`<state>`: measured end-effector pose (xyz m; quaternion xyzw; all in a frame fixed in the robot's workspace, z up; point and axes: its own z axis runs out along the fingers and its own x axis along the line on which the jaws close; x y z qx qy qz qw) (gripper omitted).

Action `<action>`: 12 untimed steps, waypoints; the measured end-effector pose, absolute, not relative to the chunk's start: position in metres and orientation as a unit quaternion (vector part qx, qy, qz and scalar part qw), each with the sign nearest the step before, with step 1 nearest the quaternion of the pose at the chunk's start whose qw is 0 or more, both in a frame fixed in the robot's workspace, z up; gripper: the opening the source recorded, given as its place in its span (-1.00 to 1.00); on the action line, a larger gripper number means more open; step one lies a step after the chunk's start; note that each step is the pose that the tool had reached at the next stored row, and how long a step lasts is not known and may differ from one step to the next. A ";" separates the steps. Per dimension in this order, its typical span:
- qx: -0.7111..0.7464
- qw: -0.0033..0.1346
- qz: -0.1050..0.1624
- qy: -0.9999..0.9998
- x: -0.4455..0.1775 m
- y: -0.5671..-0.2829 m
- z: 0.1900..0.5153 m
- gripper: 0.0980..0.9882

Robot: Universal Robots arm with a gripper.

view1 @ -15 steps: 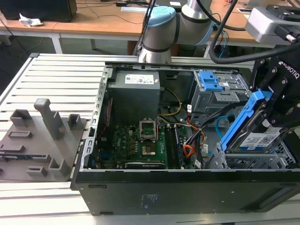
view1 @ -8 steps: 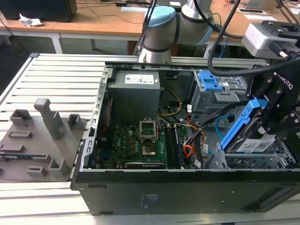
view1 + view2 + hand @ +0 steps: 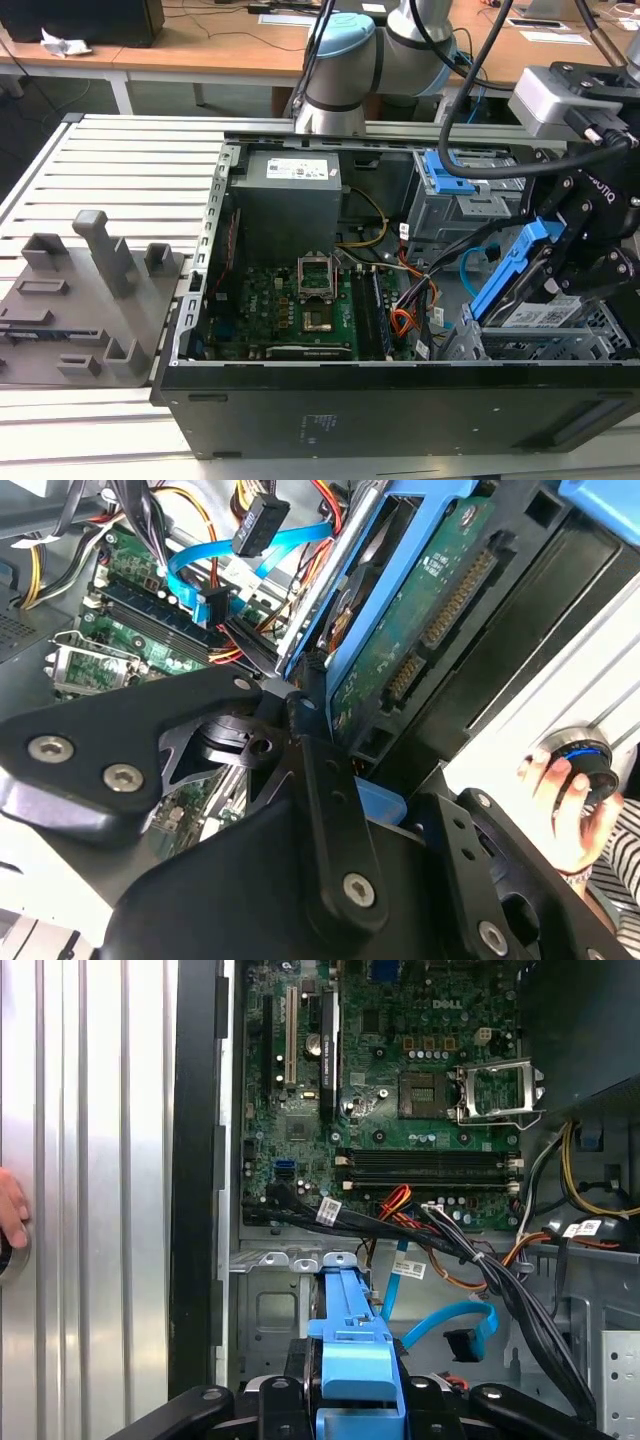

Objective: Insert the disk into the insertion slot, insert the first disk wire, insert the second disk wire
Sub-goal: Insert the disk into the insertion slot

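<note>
The disk (image 3: 513, 270), a drive in a bright blue carrier, hangs tilted, its low end at the insertion slot (image 3: 545, 345), the low grey perforated cage at the front corner of the case on the exterior view's right. My gripper (image 3: 562, 275) is shut on the disk from above. In the second wrist view the disk's green circuit board (image 3: 425, 625) faces the camera. In the first wrist view the blue carrier (image 3: 352, 1332) points toward the grey slot wall (image 3: 262, 1305). A loose blue data wire (image 3: 445, 1317) and a bundle of black wires (image 3: 480, 1265) lie beside the slot.
The open computer case (image 3: 400, 410) lies on a slatted metal table (image 3: 120, 160). A taller grey cage with a blue latch (image 3: 445, 180) stands behind the slot. The motherboard (image 3: 300, 300) fills the middle. A grey fixture plate (image 3: 80, 300) lies at the exterior view's left. A person's hand (image 3: 560, 800) rests nearby.
</note>
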<state>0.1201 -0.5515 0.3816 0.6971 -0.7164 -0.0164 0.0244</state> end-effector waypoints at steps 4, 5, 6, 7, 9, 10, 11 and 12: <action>0.697 0.024 -0.016 -0.716 0.120 -0.551 0.381 -0.38; 0.697 0.024 -0.016 -0.716 0.120 -0.551 0.381 -0.23; 0.697 0.024 -0.016 -0.716 0.120 -0.551 0.381 -0.23; 0.697 0.024 -0.016 -0.716 0.120 -0.551 0.381 -0.23; 0.697 0.024 -0.016 -0.716 0.120 -0.551 0.381 -0.28; 0.697 0.024 -0.016 -0.716 0.120 -0.551 0.381 -0.56; 0.697 0.024 -0.016 -0.716 0.120 -0.551 0.381 -0.56; 0.697 0.024 -0.016 -0.716 0.120 -0.551 0.381 -0.56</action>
